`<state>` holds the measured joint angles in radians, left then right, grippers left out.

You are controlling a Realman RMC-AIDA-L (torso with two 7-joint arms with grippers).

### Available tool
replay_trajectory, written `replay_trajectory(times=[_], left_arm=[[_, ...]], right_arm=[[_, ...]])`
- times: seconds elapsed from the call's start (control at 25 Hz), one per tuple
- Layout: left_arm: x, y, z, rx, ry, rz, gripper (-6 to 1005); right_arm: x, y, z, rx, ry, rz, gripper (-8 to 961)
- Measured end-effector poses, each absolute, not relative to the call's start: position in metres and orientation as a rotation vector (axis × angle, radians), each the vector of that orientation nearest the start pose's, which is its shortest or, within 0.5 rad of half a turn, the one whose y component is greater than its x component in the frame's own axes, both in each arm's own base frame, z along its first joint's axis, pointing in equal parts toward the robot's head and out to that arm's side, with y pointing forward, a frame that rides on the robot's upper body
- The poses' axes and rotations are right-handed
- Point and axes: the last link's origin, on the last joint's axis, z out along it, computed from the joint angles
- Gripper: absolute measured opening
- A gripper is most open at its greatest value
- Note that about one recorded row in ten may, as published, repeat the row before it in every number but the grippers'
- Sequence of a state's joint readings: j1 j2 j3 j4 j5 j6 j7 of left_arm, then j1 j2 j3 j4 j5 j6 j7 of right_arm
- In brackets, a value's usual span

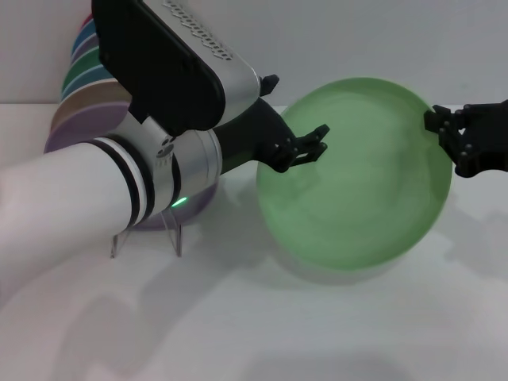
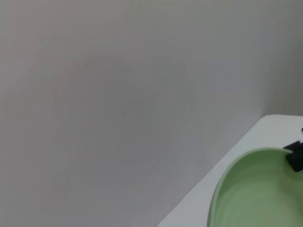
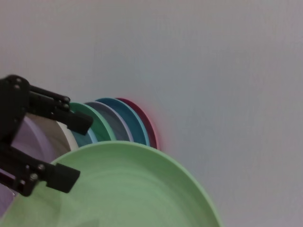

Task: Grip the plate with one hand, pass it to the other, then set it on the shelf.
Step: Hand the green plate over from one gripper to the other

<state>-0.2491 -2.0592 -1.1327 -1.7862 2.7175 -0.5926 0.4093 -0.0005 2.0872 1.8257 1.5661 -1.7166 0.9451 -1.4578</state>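
Midair, the right gripper (image 1: 441,127) pinches the plate (image 1: 354,176); the left gripper (image 1: 305,147), jaws spread at its rim, could knock it loose

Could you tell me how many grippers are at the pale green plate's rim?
2. The left gripper sits open at the plate's left edge; the right gripper is shut on its right edge. None seems hidden.

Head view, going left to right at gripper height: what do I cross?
Stack of coloured plates in the rack → left gripper, fingers apart at the plate's near rim → pale green plate → right gripper holding the opposite rim.
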Motion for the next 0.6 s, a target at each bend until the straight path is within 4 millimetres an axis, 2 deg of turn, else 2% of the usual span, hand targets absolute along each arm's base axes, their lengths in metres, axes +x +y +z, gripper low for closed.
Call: replay_trajectory(times=[0.28,0.52,0.6], left_arm=[[-0.0746,0.3226,-0.0378,-2.330,-0.180,-0.312,859],[-0.0774,0.3228,-0.0394,-2.329,-0.133,-0.290,813],[-0.0794,0.3225,-0.0401,-2.328,-0.115,-0.277,725]], right_arm=[[0.2182,0.3108,0.0710,-2.246,0.369,0.474,25],[0.2168,0.3086,0.0704,-2.255,0.373,0.493,27],[0.2162,0.3077,0.0701,-2.260,0.375,0.501,28]])
